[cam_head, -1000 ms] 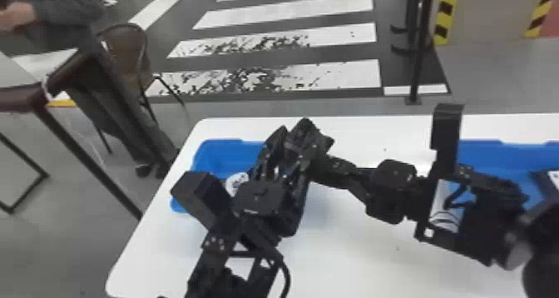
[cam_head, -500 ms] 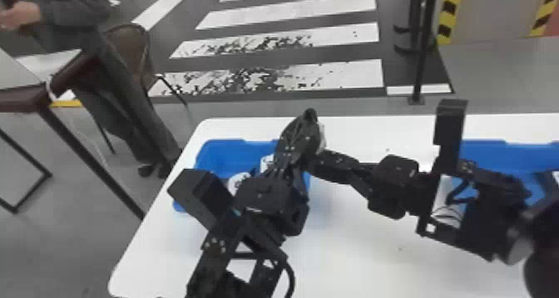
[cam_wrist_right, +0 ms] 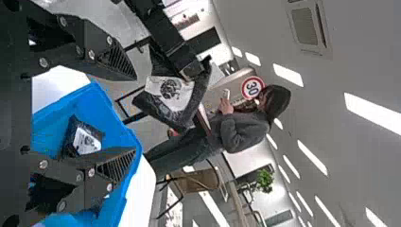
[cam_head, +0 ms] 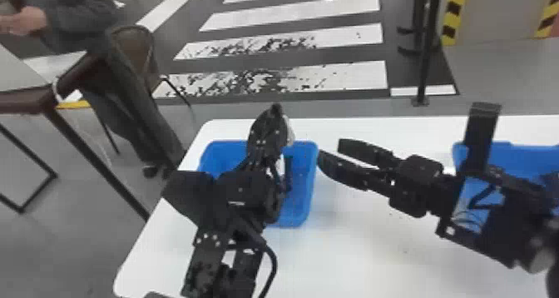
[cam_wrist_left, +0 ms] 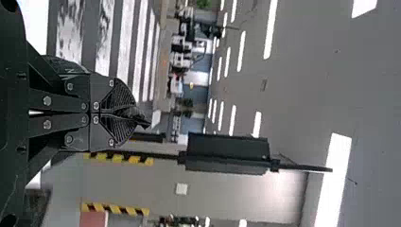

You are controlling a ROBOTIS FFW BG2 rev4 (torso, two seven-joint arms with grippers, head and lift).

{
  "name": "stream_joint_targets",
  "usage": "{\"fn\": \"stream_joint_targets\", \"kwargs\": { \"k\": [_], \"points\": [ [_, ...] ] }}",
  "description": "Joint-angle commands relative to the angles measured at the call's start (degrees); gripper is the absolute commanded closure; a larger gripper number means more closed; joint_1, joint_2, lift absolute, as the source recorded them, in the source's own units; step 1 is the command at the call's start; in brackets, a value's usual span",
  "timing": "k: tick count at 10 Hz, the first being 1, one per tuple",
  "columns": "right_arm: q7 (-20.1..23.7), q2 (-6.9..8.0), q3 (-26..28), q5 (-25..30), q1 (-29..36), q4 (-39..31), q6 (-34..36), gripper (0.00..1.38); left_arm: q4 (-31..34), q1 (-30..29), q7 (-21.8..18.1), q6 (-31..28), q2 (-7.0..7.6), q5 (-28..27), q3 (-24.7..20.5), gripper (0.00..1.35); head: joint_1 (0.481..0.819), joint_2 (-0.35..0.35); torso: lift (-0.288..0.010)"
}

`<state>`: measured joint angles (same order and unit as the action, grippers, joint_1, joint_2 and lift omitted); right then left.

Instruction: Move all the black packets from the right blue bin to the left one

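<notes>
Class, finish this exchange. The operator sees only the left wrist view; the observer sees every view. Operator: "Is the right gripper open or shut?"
Observer: Open; its two fingers stand apart. That is the right gripper, beside the left bin.
Operator: Is there a packet in that bin already?
Observer: Yes, the right wrist view shows a black packet with a white patch lying in it.
Operator: And what does the left gripper's packet look like?
Observer: The left gripper holds a black packet with dark print on its white patch.
</notes>
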<state>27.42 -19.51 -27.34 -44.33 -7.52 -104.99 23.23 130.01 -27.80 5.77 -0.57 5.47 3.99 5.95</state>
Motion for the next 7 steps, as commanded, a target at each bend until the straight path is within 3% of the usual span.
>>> {"fn": "stream_joint_targets", "kwargs": {
  "k": [1, 3, 4, 5, 6, 7],
  "points": [
    [0.0, 0.18, 4.38, 1.03, 2.6, -0.26, -0.03, 0.11, -9.15, 4.18, 0.55, 0.71, -1.33, -9.59, -4.8, 1.22, 0.685, 0.307, -0.14],
    [0.0, 0.44, 9.75, 3.31, 4.57, -1.53, 0.53, 0.11, -21.1, 8.82, 1.61, 0.57, -2.13, -17.82, -8.92, 1.21, 0.695, 0.313, -0.14],
    [0.0, 0.7, 13.4, 5.83, 5.83, -3.08, 2.22, 0.11, -24.61, 9.52, 1.87, 1.13, -2.39, -17.82, -10.63, 0.94, 0.695, 0.314, -0.14],
    [-0.79, 1.05, 18.09, 9.25, 7.94, -5.89, 5.45, 0.11, -24.9, 8.54, 0.11, 1.56, -2.39, -13.59, -11.55, 0.39, 0.695, 0.312, -0.14],
    [-2.55, 1.76, 23.57, 14.28, 10.61, -9.69, 9.67, 0.11, -24.76, 6.99, -2.17, 5.91, -2.74, -10.05, -12.46, 0.04, 0.695, 0.294, -0.14],
    [-4.31, 2.55, 28.6, 19.31, 12.44, -12.78, 15.01, 0.11, -24.33, 5.44, -4.1, 12.38, -3.27, -5.82, -12.8, 0.1, 0.695, 0.249, -0.14]
  ]
}}
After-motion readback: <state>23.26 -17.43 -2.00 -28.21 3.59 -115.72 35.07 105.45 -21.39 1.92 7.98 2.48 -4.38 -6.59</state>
